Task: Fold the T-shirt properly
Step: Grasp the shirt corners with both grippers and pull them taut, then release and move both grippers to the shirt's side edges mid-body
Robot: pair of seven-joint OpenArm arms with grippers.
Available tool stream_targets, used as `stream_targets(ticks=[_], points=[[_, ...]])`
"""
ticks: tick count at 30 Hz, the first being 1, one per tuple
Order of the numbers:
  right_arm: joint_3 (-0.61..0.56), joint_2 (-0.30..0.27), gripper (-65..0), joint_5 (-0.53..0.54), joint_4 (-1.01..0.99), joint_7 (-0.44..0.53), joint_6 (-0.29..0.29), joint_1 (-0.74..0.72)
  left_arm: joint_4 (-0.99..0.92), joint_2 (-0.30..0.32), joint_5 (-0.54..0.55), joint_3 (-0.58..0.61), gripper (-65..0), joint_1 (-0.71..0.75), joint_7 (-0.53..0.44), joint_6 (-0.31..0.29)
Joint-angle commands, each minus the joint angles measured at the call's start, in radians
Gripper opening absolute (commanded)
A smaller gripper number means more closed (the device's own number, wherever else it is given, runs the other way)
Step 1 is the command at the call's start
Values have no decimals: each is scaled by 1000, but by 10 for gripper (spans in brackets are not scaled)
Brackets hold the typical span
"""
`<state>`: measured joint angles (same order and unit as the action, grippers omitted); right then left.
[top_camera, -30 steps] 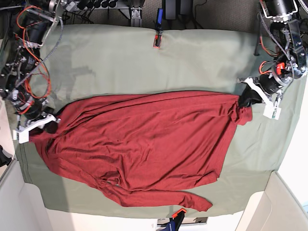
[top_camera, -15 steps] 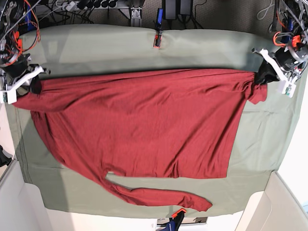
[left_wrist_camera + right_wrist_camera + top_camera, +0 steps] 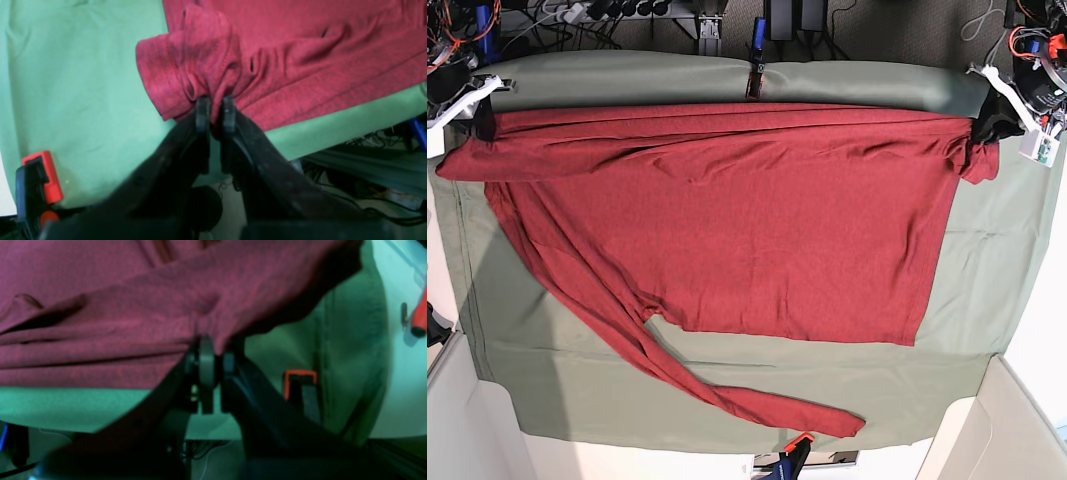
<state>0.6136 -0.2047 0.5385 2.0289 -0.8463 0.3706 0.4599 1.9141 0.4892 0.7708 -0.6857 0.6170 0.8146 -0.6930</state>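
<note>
The dark red T-shirt (image 3: 747, 220) lies stretched wide across the pale green cloth sheet (image 3: 987, 270), its top edge pulled taut near the far side. One long sleeve (image 3: 727, 395) trails toward the front edge. My left gripper (image 3: 989, 125) is at the far right corner, shut on a bunched corner of the T-shirt (image 3: 190, 66); it shows in the left wrist view (image 3: 215, 101). My right gripper (image 3: 479, 115) is at the far left corner, shut on the other corner of the T-shirt (image 3: 133, 316); it shows in the right wrist view (image 3: 215, 346).
Red and black clamps pin the cloth sheet at the far edge (image 3: 753, 80) and the front edge (image 3: 795, 445). Clamps also show in the left wrist view (image 3: 36, 180) and the right wrist view (image 3: 300, 386). Cables and gear lie beyond the far edge.
Both grippers have moved toward the far edge and outward, dragging the T-shirt with them. The garment is now stretched flatter and wider, and the sleeve has straightened out.
</note>
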Motion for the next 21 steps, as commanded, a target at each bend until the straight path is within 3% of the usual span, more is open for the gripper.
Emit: stream_targets(ticks=[1, 14, 17, 19, 21], points=[[14, -14, -650, -7, 17, 34, -3, 0, 11, 12, -4, -14, -650, 0, -21, -5], [-17, -14, -650, -7, -115, 53, 31, -66, -159, 4, -55, 132, -650, -84, -74, -5], [-28, -14, -622, -7, -153, 61, 54, -80, -203, 5, -58, 143, -566, -97, -108, -5], [-29, -14, -514, -7, -174, 61, 61, -90, -222, 5, -58, 143, -501, -105, -109, -5], [-29, -14, -431, -7, -181, 55, 60, -90, -224, 5, -57, 143, -384, -103, -98, -5]])
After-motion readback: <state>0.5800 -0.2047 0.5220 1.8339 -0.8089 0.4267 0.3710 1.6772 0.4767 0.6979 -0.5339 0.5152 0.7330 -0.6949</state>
